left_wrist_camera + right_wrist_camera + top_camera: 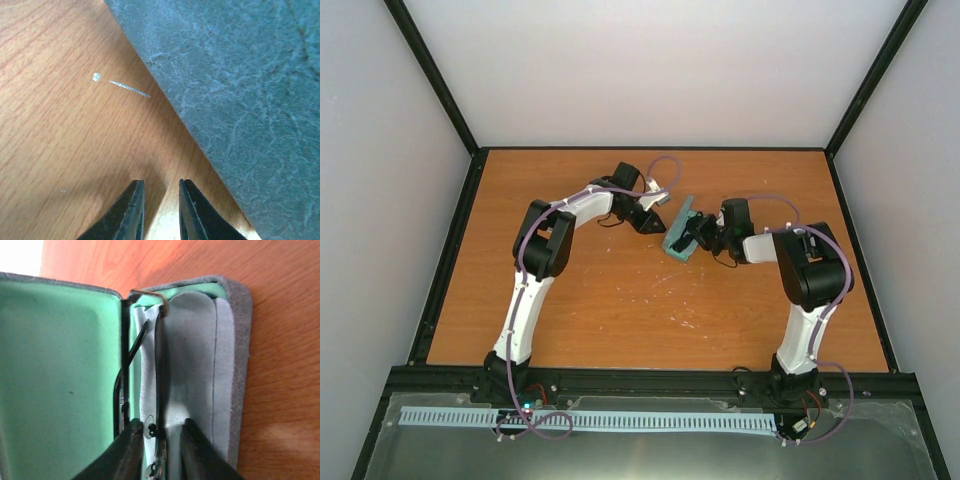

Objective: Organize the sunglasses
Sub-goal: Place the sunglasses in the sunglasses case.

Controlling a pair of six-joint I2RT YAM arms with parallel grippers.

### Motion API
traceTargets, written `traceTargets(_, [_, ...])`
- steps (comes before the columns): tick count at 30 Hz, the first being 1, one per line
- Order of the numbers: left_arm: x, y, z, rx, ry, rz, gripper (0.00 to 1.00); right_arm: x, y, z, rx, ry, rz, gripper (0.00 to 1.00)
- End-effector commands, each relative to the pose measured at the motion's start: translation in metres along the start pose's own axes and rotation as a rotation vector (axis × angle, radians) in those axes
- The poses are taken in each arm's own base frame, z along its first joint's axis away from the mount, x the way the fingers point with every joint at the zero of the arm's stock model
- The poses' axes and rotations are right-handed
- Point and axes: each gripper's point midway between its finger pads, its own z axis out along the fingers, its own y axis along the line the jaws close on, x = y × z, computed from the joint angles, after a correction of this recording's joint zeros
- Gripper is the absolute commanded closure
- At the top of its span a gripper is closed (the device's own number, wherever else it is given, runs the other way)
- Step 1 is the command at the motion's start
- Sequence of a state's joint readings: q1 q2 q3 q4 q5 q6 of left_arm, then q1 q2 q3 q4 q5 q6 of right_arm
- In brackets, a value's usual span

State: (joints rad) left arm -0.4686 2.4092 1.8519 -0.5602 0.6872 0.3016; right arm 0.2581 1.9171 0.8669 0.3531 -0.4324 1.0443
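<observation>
Straddling the sunglasses (159, 365), which lie on the cloth (195, 350) inside the open case (60, 380), the right claw (161, 440) may be pinching them; I cannot tell. The left claw (161, 210), slightly parted and empty, sits beside the case. A lid shut too early could bend the thin frame.

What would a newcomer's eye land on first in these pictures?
The open grey case with its bright green lining, at the middle of the wooden table. Inside it, the thin dark sunglasses rest on a light-blue cloth, and the right gripper straddles the frame.
</observation>
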Motion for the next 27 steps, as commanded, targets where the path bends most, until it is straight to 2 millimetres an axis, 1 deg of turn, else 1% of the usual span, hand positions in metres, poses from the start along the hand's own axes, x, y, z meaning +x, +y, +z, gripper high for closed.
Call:
traceTargets(1, [-0.013, -0.007, -0.008, -0.008, -0.019, 0.019, 0.77, -0.011, 0.008, -0.013, 0.053, -0.030, -0.066, 0.75])
traceTargets(3, [-0.014, -0.007, -0.009, -0.009, -0.021, 0.021, 0.77, -0.015, 0.013, -0.017, 0.068, -0.037, -0.090, 0.73])
traceTargets(6, [-0.014, -0.007, -0.009, -0.009, -0.021, 0.020, 0.77, -0.018, 0.017, -0.023, 0.101, -0.040, -0.123, 0.66])
traceTargets(11, [-0.015, -0.007, -0.009, -0.012, -0.025, 0.023, 0.78, -0.026, 0.021, -0.029, 0.146, -0.050, -0.163, 0.65])
traceTargets(13, [-0.016, -0.007, -0.010, -0.011, -0.027, 0.023, 0.78, -0.028, 0.022, -0.032, 0.156, -0.063, -0.170, 0.67])
traceTargets(14, [-0.016, -0.007, -0.009, -0.011, -0.027, 0.023, 0.78, -0.030, 0.023, -0.033, 0.158, -0.068, -0.174, 0.70])
traceTargets(16, [-0.016, -0.007, -0.009, -0.009, -0.027, 0.023, 0.78, -0.030, 0.021, -0.031, 0.170, -0.061, -0.173, 0.73])
traceTargets(19, [-0.015, -0.007, -0.009, -0.009, -0.026, 0.021, 0.78, -0.027, 0.014, -0.024, 0.200, -0.024, -0.169, 0.74])
traceTargets(24, [-0.013, -0.007, -0.009, -0.009, -0.023, 0.018, 0.78, -0.027, 0.005, -0.023, 0.241, -0.018, -0.177, 0.78])
traceTargets(27, [-0.013, -0.006, -0.008, -0.009, -0.022, 0.017, 0.78, -0.026, 0.002, -0.018, 0.245, 0.000, -0.174, 0.80])
